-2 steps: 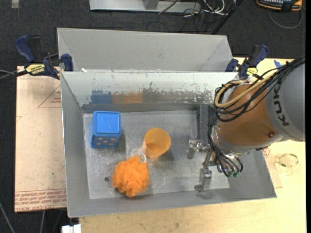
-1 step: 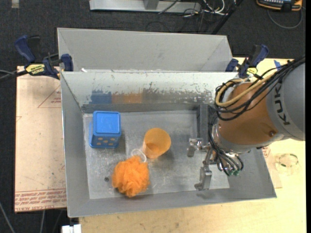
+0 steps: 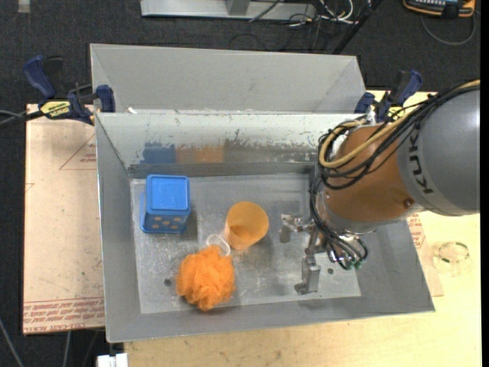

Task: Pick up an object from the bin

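The grey metal bin [image 3: 114, 228] has sloping walls and a flat, scuffed floor on which a few things lie. Farthest left, near the back corner of the floor, sits a blue plastic cube-shaped block [image 3: 166, 202] with a lighter blue top face and small pale dots on its front side. To its right and nearer the front edge lies a fluffy orange mesh puff [image 3: 206, 279], bunched into a rough ball. Just above the puff is a small clear piece [image 3: 219, 243], too faint to make out what it is. Touching or just beside it is an orange plastic cup [image 3: 247, 224] tipped on its side, its open mouth facing the upper right. Right of the cup comes a stretch of bare floor, and over this the two-finger gripper [image 3: 299, 251] hangs. Its metal fingers [image 3: 308, 275] stand spread apart, one nearer the back and one nearer the front, with nothing between them: the claw is released and empty. The cup is the thing nearest to it, lying apart from the fingers to their left. Behind the gripper, the robot arm [image 3: 367, 182] with its orange-brown cover and looped cables enters over the bin's right wall.
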